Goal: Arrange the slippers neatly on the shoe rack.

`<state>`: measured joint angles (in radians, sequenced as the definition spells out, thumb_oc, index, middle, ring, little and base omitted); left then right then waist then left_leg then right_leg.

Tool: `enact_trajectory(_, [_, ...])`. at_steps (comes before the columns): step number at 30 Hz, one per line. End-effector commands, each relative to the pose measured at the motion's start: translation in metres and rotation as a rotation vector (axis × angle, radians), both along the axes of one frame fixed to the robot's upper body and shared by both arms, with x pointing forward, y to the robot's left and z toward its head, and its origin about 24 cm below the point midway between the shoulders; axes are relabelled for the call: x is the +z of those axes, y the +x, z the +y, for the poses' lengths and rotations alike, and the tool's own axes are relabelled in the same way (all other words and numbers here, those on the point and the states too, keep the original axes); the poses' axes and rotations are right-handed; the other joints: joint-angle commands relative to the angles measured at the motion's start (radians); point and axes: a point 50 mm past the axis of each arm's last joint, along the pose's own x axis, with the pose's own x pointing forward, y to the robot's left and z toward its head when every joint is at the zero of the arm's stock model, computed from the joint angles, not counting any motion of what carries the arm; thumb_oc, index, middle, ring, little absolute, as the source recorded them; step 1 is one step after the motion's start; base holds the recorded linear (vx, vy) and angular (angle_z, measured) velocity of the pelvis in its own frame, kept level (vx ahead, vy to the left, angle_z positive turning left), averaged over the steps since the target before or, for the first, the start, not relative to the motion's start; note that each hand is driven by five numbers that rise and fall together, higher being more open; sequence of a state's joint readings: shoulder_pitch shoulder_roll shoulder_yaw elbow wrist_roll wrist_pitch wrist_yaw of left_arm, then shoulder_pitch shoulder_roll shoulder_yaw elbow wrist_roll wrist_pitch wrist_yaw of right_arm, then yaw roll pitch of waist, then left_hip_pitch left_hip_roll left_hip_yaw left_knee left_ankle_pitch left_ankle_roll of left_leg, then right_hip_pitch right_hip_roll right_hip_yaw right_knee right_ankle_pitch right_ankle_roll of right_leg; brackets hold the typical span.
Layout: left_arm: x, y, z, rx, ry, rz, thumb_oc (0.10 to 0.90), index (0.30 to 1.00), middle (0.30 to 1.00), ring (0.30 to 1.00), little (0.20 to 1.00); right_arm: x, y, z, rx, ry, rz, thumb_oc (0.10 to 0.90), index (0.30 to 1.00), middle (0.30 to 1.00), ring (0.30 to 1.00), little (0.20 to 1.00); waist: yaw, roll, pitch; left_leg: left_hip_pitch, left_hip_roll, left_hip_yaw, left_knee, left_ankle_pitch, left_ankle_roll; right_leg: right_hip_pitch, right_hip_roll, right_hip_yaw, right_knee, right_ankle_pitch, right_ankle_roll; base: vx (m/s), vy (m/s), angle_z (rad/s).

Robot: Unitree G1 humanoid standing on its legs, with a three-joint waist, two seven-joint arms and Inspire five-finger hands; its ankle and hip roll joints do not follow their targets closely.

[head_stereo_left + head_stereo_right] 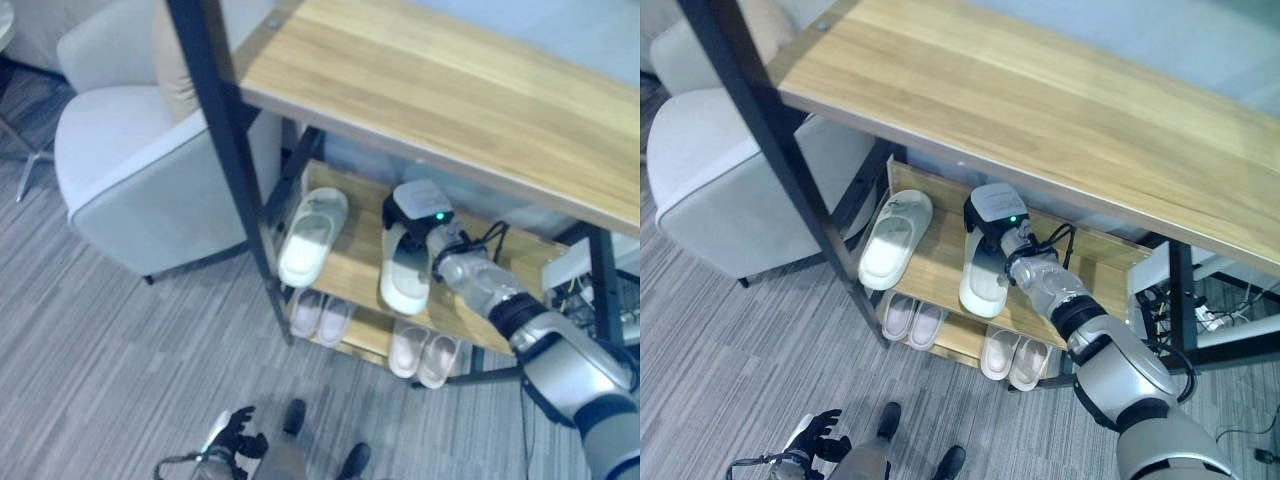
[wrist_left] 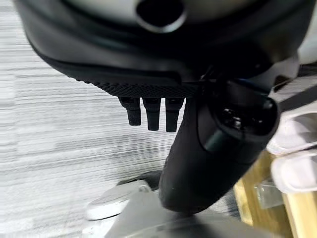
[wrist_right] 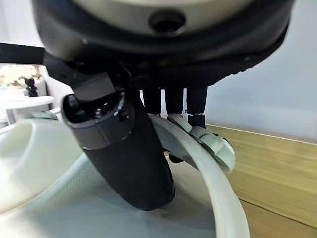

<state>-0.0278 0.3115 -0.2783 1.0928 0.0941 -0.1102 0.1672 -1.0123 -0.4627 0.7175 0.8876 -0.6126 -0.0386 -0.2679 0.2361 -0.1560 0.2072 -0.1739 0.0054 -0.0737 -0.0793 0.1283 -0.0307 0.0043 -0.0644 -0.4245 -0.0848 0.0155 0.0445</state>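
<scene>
Pale smooth wooden shoe rack boards, matt black metal frame.

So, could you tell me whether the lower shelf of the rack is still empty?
No, two pairs of pale slippers lie on the lower shelf.

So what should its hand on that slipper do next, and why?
Probably nudge the held slipper toward its mate, then let go. The right hand is curled over its far end on the middle shelf, and a wide gap separates the two, unlike the close pairs below.
</scene>
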Motion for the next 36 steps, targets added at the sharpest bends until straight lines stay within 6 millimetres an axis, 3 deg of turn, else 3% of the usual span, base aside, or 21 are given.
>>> enact_trajectory(1, [-0.001, 0.0, -0.006, -0.063, 0.0, -0.004, 0.8, 0.9, 0.9, 0.9, 0.9, 0.071, 0.013, 0.003, -0.03, 0.097, -0.241, 0.416, 0.324, 0.324, 0.324, 0.324, 0.028, 0.0, -0.05, 0.047, 0.05, 0.077, -0.008, -0.067, -0.082, -0.038, -0.081, 0.025, 0.054, 0.037, 0.102, 0.0, 0.004, 0.18])
enact_trajectory(2, [-0.001, 0.001, -0.007, -0.066, 0.002, -0.007, 0.8, 0.9, 0.9, 0.9, 0.9, 0.072, 0.013, 0.002, -0.041, 0.108, -0.244, 0.488, 0.432, 0.432, 0.432, 0.432, 0.032, 0.001, -0.049, 0.043, 0.048, 0.073, -0.008, -0.066, -0.082, -0.04, -0.082, 0.019, 0.055, 0.037, 0.102, 0.0, 0.006, 0.19])
enact_trajectory(3, [0.0, 0.003, -0.007, -0.068, 0.003, -0.011, 0.8, 0.9, 0.9, 0.9, 0.9, 0.075, 0.014, 0.002, -0.044, 0.111, -0.252, 0.8, 0.9, 0.9, 0.9, 0.9, 0.034, 0.001, -0.048, 0.038, 0.046, 0.069, -0.008, -0.064, -0.083, -0.042, -0.083, 0.014, 0.056, 0.038, 0.102, 0.0, 0.015, 0.2])
enact_trajectory(16, [0.0, 0.007, -0.015, -0.068, -0.017, -0.02, 0.8, 0.9, 0.9, 0.9, 0.9, 0.086, 0.003, 0.016, 0.067, 0.153, -0.299, 0.8, 0.9, 0.9, 0.9, 0.9, 0.0, 0.024, -0.043, 0.034, 0.041, 0.08, -0.008, -0.066, -0.084, -0.059, -0.095, 0.024, 0.069, 0.039, 0.099, -0.01, 0.011, 0.03])
enact_trajectory(36, [-0.011, -0.019, -0.021, -0.027, -0.046, 0.047, 0.8, 0.9, 0.9, 0.9, 0.9, 0.054, -0.036, 0.017, 0.245, 0.283, -0.248, 0.8, 0.9, 0.9, 0.9, 0.9, -0.074, 0.046, -0.07, 0.083, 0.059, 0.128, -0.008, -0.085, -0.085, -0.043, -0.087, 0.079, 0.053, 0.04, 0.095, 0.0, -0.002, -0.08])
